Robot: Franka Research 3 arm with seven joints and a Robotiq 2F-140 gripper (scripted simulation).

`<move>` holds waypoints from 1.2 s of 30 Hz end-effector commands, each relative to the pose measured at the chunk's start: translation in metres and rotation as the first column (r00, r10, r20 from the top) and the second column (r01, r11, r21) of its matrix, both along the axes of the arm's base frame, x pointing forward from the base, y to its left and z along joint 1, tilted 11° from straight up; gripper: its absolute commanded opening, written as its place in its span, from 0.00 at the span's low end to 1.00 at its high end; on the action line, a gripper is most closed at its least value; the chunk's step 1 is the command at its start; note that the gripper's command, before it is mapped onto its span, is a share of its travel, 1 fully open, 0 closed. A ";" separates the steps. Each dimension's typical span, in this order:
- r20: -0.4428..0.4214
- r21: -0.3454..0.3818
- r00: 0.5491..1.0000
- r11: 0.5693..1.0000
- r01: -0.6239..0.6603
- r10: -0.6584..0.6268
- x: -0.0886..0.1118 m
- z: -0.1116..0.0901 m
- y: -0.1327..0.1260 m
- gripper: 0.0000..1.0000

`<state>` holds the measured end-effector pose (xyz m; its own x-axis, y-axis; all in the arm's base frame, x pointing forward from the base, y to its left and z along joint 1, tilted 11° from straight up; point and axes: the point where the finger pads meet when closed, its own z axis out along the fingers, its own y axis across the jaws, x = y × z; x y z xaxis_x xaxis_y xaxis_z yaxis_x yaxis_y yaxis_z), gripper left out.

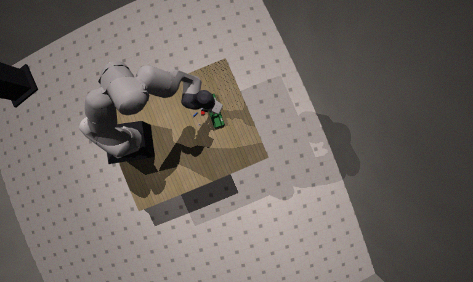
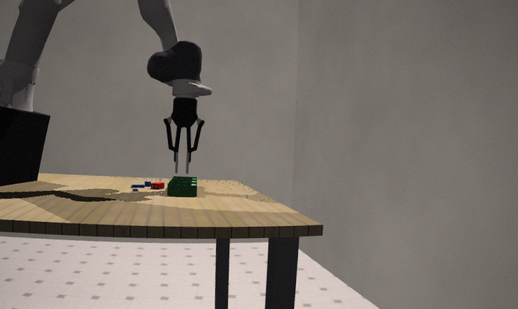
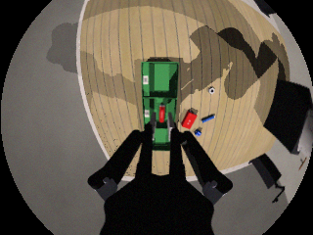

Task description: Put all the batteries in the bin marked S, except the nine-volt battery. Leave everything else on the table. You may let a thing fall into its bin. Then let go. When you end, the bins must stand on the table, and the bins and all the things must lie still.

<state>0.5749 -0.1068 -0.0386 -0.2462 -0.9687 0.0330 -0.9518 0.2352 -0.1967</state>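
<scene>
A green bin (image 2: pixel 182 186) stands on the wooden table; it also shows in the top view (image 1: pixel 217 119) and in the wrist view (image 3: pixel 160 94), with a small white label on its left wall. A small red battery (image 3: pixel 162 114) lies inside it. My gripper (image 2: pixel 182 171) hangs straight down a little above the bin's middle. Its fingers stand a narrow gap apart with nothing between them, and in the wrist view (image 3: pixel 162 127) they frame the red battery below. Beside the bin lie a red block (image 2: pixel 157 185), a blue stick battery (image 2: pixel 137 185), a small blue piece (image 2: pixel 147 183) and a silver button cell (image 2: pixel 134 189).
The loose things lie left of the bin in the side view, on the arm-base side. The black base pedestal (image 2: pixel 19 145) stands at the table's far left. The table edge (image 2: pixel 297 214) is well right of the bin.
</scene>
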 end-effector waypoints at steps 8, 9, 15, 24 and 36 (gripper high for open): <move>0.010 0.042 0.978 0.978 0.206 -0.207 -0.039 -0.003 0.017 0.15; 0.009 0.053 0.967 0.966 0.254 -0.255 -0.047 -0.004 0.020 0.15; -0.004 0.086 0.930 0.926 0.367 -0.368 -0.093 -0.008 0.040 0.15; -0.035 0.123 0.858 0.850 0.513 -0.513 -0.135 -0.012 0.057 0.15; -0.029 0.176 0.691 0.676 0.715 -0.723 -0.134 -0.012 0.057 0.15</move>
<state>0.4400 -0.0490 -0.0507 -0.7949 -0.5951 -0.1181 -0.5826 0.8030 -0.1252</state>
